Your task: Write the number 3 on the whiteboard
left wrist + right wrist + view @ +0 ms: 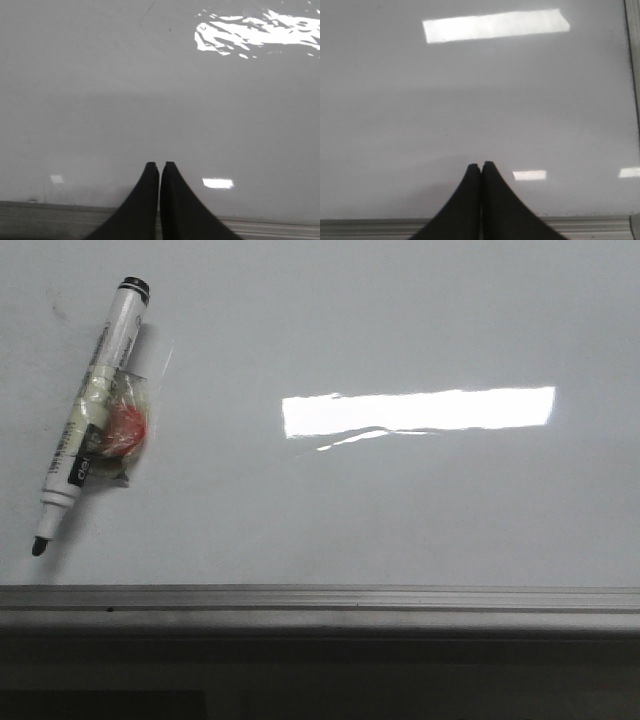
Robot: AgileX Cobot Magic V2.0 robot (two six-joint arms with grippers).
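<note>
Frame strip (320, 597), uncapped marker (90, 410) beyond.

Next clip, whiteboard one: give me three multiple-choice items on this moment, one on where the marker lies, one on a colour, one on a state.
1. In the front view the marker lies on the whiteboard's
A) left part
B) middle
C) right part

2. Its tip is
A) red
B) black
C) blue

3. The left gripper and right gripper are
A) both shut
B) both open
C) one open, one shut

Answers: 1 A, it lies slanted near the left edge. 2 B, the uncapped tip is dark black. 3 A, each wrist view shows fingertips together, empty.
</note>
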